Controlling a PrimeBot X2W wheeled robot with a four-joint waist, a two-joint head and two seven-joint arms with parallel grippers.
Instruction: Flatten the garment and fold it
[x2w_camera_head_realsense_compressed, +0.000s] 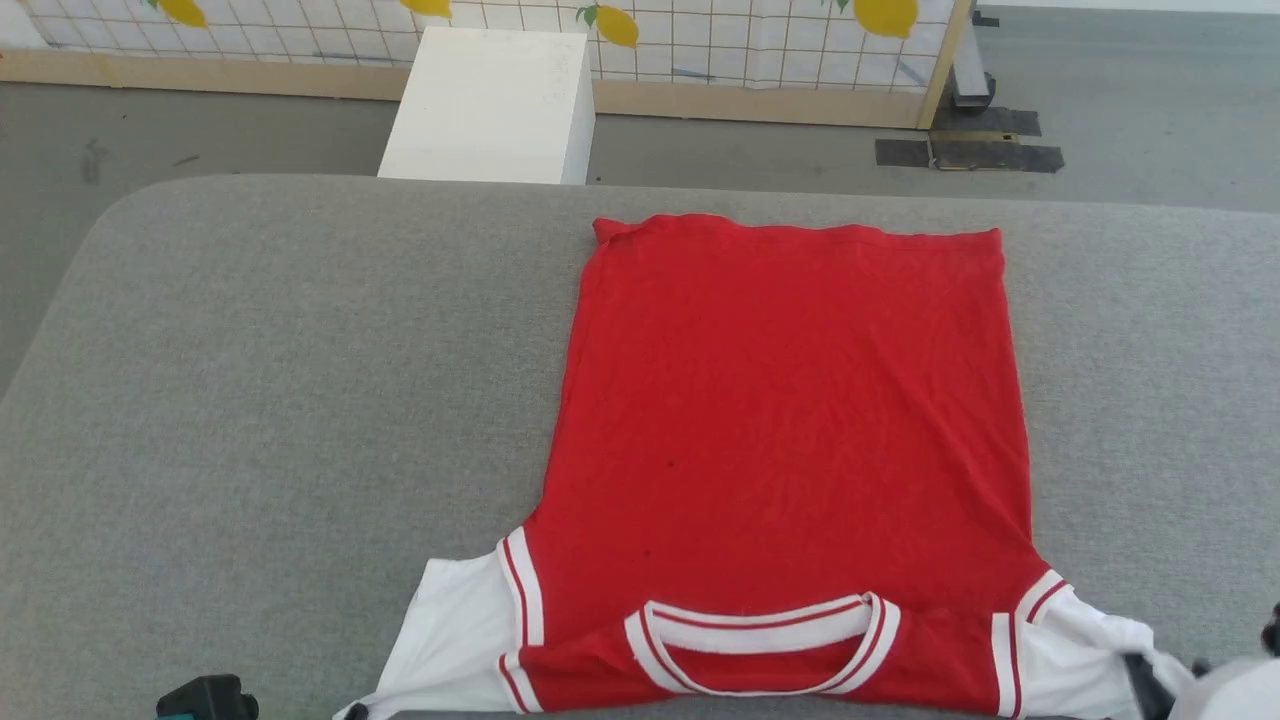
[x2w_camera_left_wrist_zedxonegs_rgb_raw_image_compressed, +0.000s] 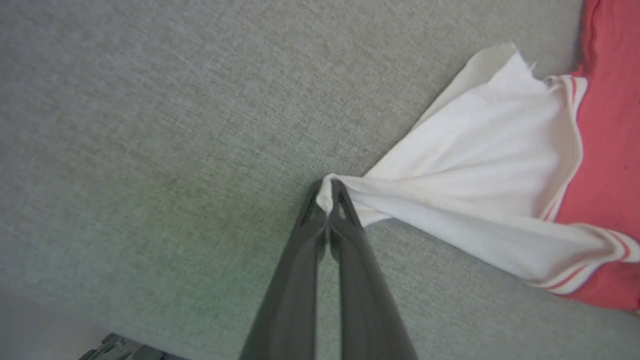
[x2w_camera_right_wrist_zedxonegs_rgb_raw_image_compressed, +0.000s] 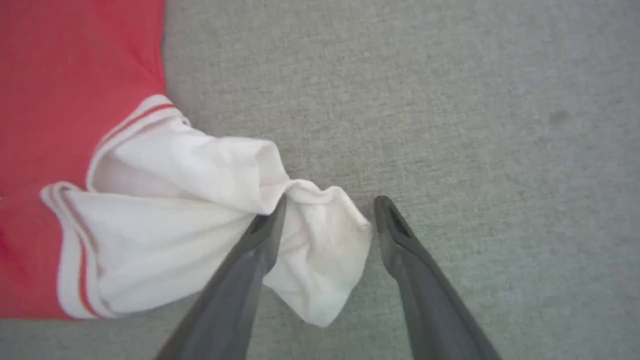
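**Q:** Item one, the garment?
**A:** The garment (x2w_camera_head_realsense_compressed: 790, 400) lies flat on the grey worktop (x2w_camera_head_realsense_compressed: 250, 400), right of centre, with its collar at the near edge and its hem toward the far edge.
**Q:** Pincers?
**A:** My left gripper (x2w_camera_left_wrist_zedxonegs_rgb_raw_image_compressed: 327, 192) is clenched on the tip of the left sleeve (x2w_camera_left_wrist_zedxonegs_rgb_raw_image_compressed: 490, 140). My right gripper (x2w_camera_right_wrist_zedxonegs_rgb_raw_image_compressed: 332, 202) has its fingers spread, with the right sleeve (x2w_camera_right_wrist_zedxonegs_rgb_raw_image_compressed: 200, 210) loose between them.

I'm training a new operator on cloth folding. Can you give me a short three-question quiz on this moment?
1. True or false: the left hand is shut on a white sleeve of the jersey.
2. The right hand is: A. shut on cloth; B. open; C. gripping the hem.
3. Fill in: the collar lies at the jersey's ___ end, near or far from the robot.

Key: 1 true; 2 B; 3 near.
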